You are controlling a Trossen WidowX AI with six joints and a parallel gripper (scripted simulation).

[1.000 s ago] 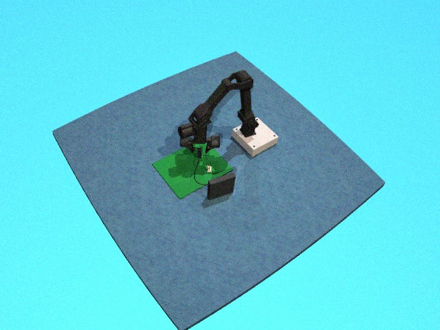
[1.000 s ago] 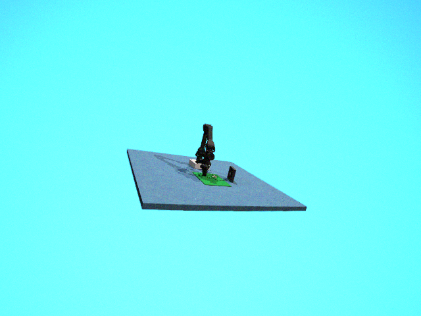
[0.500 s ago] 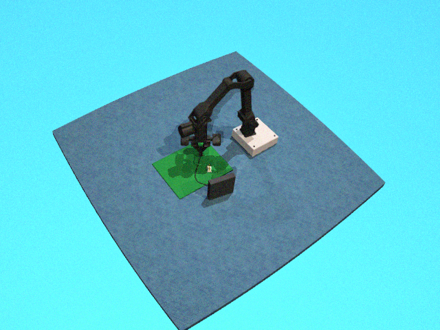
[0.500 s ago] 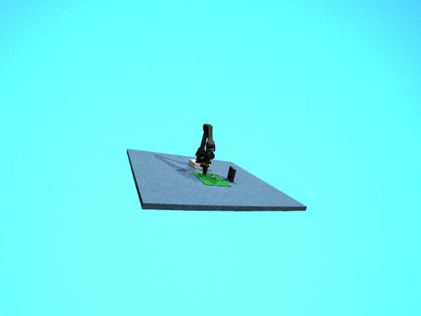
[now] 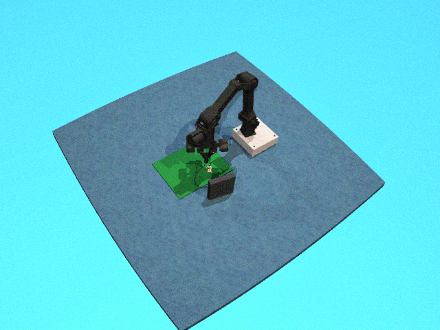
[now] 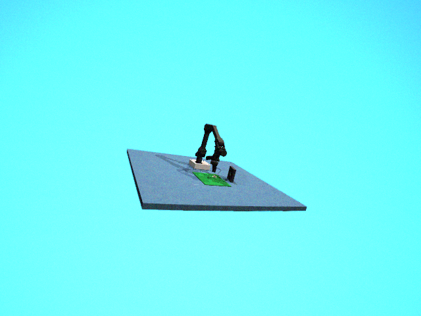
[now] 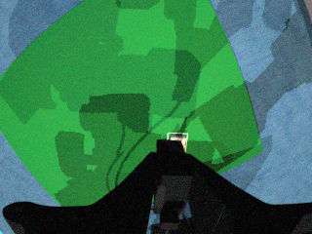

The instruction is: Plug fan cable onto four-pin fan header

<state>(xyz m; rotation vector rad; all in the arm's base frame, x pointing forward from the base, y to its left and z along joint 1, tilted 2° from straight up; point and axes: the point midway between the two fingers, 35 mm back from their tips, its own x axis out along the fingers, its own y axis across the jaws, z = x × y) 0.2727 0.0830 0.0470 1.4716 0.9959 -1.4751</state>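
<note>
One pincer (image 5: 206, 161) (image 6: 214, 170) (image 7: 170, 159) is gripping the dark plug (image 7: 171, 145) above the board (image 5: 170, 174) (image 6: 210, 179) (image 7: 146, 63), hovering beside the pale header (image 5: 209, 168) (image 7: 183, 136), probably for lining up before pushing down!

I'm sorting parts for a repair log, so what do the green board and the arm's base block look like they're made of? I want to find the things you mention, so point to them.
The green board (image 5: 166, 166) (image 6: 207, 180) (image 7: 146, 63) looks like thin, rigid plastic or laminate: flat face, even colour, crisp straight edges. The base block (image 5: 265, 143) (image 6: 199, 166) could be painted metal or plastic: off-white, matte, square-edged, with small dark holes near its corners.
</note>
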